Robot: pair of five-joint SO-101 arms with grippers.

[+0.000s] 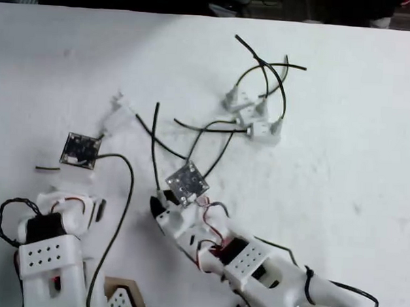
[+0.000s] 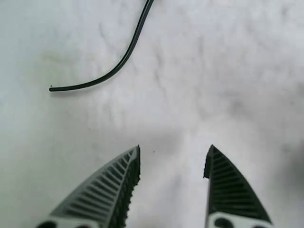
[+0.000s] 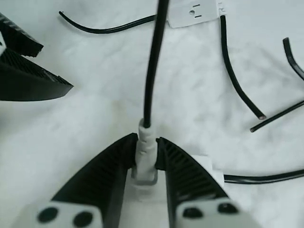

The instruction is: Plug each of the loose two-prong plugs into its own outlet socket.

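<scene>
well, nearest on the left, the left arm (image 1: 48, 242) sits at the near edge of the white table (image 1: 340, 166). the left gripper (image 2: 173, 156) hovers over bare tabletop with its ridged fingers (image 2: 116, 187) spread apart and nothing between them. just beyond its tips lies a thin black loose cord (image 2: 118, 64) with a cut free end.

to the right, the right arm (image 1: 254, 264) comes in from the near right corner towards the middle of the table. the right gripper (image 3: 146, 140) has its black ridged fingers pressed onto a small white two-prong plug (image 3: 145, 159), pinching the plug body from both sides. the plug's black cord (image 3: 153, 71) runs straight away from the gripper towards the far side. the plug is held down at a white outlet socket under the gripper near the centre.

just right of that gripper lies a square dark grey block (image 1: 187, 182), tilted like a diamond. a second square dark block (image 1: 80, 150) lies left of centre, beyond the left arm, with a short black wire stub (image 1: 46, 168) near it.

farther off, left of centre, rests a white outlet socket piece (image 1: 114, 119) with slots in its face. at the far right of centre, a cluster of three white connector pieces (image 1: 258, 115) lies close together with black cords looping around them.
</scene>
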